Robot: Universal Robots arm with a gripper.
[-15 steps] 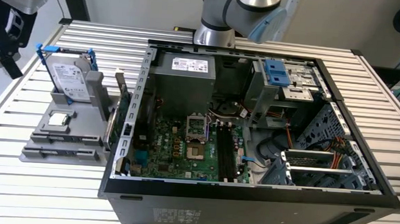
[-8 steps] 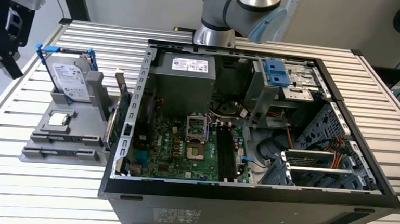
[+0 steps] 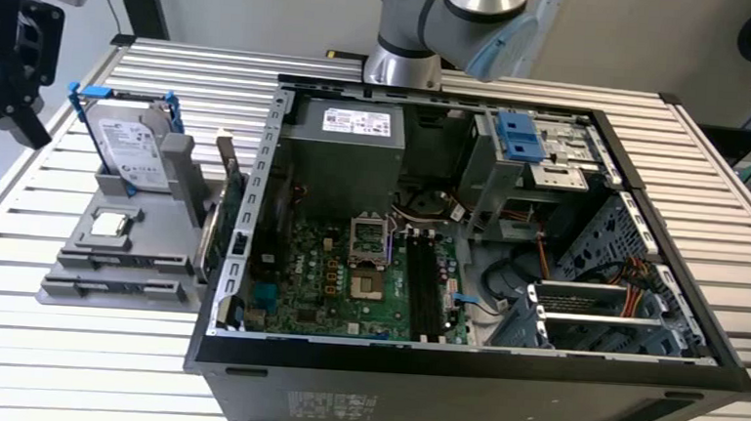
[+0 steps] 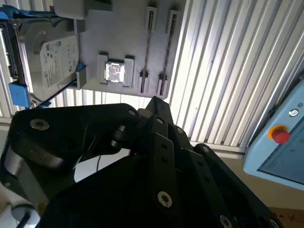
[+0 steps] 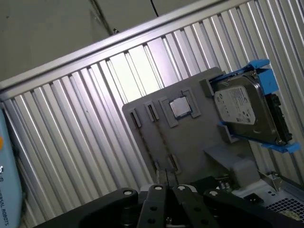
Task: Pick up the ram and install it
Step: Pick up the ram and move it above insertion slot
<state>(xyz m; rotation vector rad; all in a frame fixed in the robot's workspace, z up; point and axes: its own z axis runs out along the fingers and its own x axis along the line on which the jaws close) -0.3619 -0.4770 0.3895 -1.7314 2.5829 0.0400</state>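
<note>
Ram (image 3: 420, 284), dark narrow stick, stands on motherboard (image 3: 319, 285).

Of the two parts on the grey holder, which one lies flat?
The small square silver processor chip, which sits flat in its recess. The hard drive with blue rails stands upright on its edge in a bracket instead.

Ribbed bright metal table (image 3: 67, 348); matt grey plastic holder (image 3: 84, 286).
</note>
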